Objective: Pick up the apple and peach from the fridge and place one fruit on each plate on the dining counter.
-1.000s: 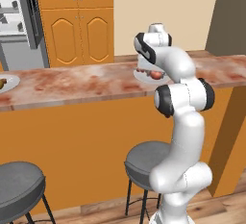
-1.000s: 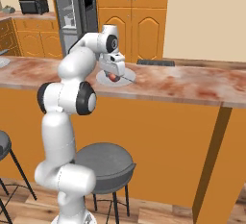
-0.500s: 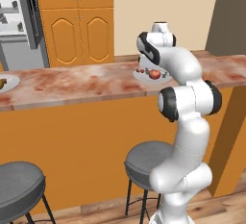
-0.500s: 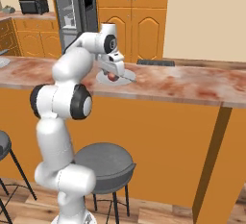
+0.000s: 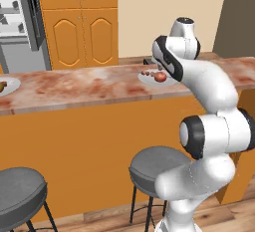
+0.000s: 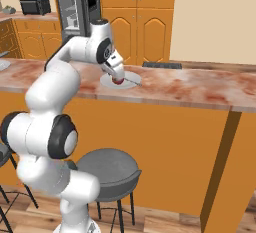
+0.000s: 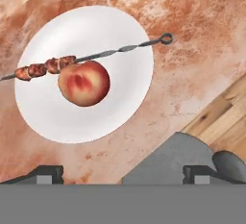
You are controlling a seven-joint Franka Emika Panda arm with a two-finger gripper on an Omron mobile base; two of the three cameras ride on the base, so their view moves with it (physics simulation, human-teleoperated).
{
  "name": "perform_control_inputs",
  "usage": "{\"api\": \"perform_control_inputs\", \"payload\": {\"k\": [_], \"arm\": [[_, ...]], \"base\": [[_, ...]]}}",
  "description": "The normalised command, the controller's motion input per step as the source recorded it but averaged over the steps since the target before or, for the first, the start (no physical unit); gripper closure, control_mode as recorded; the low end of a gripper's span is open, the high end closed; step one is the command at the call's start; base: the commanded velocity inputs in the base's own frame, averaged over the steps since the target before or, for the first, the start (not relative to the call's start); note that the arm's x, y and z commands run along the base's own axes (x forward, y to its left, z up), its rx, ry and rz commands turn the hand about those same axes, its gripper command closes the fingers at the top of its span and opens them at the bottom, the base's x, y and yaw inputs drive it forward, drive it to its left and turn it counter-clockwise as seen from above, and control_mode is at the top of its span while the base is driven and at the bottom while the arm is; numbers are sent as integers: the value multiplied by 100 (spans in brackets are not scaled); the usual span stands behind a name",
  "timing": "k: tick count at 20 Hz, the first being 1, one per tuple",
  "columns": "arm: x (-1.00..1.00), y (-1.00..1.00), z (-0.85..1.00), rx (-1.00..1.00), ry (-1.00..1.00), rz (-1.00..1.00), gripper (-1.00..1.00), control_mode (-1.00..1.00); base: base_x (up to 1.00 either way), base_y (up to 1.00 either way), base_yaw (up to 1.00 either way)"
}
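Peach [image 7: 84, 83] now free on plate [image 7: 120, 103], tool [image 7: 123, 174] wider.

A red-orange peach [image 7: 84, 83] lies on 1 white plate [image 7: 115, 107] atop the marbled dining counter [image 7: 192, 55].

Marbled glossy counter [image 7: 192, 40], smooth white plate [image 7: 120, 103], metal skewer [image 7: 125, 48]

The two-finger gripper [image 7: 123, 175] opened and rose from the round white plate [image 7: 120, 35], leaving the red-orange peach [image 7: 84, 83] there.
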Motion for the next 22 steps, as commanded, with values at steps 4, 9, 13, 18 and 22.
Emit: {"api": "perform_control_inputs", "payload": {"k": [4,9,13,18,22], "arm": [[-98,0,47,0,-34,0,-100,-100],[-99,0,48,0,-31,0,-100,-100],[-91,0,56,0,-26,0,-100,-100],[-70,0,72,0,-22,0,-100,-100],[-61,0,78,-1,-22,0,-100,-100]], "base": [[0,0,0],[0,0,0],[0,0,0],[0,0,0],[0,0,0]]}}
